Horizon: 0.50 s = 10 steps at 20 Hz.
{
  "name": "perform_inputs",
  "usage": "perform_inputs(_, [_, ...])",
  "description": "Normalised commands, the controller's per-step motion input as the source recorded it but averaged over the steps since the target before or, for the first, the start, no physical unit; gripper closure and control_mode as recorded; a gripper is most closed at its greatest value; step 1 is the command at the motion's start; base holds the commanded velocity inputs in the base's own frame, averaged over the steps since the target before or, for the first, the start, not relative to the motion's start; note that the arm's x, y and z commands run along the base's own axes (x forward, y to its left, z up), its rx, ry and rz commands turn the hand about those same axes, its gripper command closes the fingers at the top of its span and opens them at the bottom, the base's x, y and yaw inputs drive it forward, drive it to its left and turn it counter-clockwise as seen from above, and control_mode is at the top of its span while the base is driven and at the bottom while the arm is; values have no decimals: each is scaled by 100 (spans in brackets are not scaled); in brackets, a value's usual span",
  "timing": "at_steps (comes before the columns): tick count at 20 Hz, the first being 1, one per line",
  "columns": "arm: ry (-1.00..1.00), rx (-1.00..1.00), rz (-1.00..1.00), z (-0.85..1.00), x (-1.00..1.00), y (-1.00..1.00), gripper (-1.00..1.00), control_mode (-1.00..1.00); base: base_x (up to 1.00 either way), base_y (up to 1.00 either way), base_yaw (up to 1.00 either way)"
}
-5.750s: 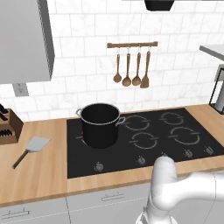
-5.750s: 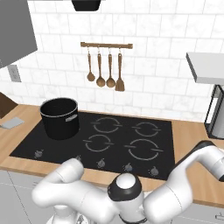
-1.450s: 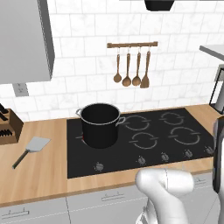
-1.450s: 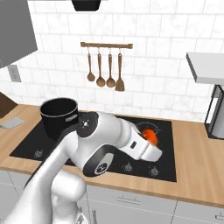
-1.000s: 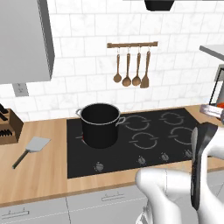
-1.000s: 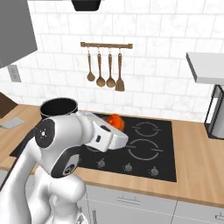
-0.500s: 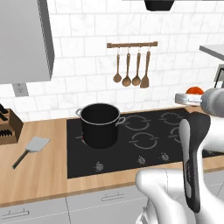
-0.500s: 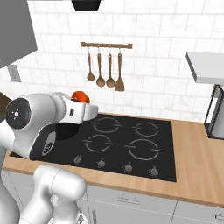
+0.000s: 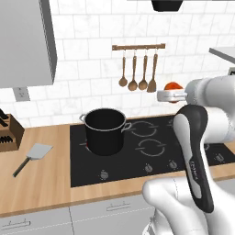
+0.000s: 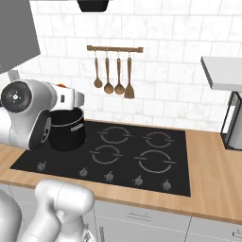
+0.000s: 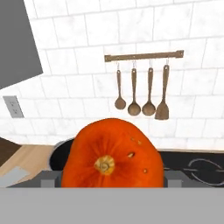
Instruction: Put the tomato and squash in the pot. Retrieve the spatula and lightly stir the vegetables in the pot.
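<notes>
end effector [image 9: 173, 93] grasping orange squash [image 11: 112, 154], held mid-air at 3 o'clock of pot [image 9: 105, 131]; spatula [image 9: 33, 156] flat on table [image 9: 41, 183]

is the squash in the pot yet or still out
Out: the squash sits gripped in the hand, carried in the air right of the pot.

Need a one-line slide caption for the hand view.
An orange squash held in the end effector, facing the black pot and wooden utensils hanging on the tiled wall.

White robot arm [image 10: 28, 118] stands in front of tall black cylindrical pot [image 10: 68, 130] on black cooktop [image 10: 123, 156].
</notes>
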Motion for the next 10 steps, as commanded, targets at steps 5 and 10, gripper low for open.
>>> perform_inputs(5, [0, 2, 9, -7, 21, 31, 100, -100, 0, 0, 0])
perform_inputs(10, [2, 1, 8, -27, 33, 47, 100, -100, 0, 0, 0])
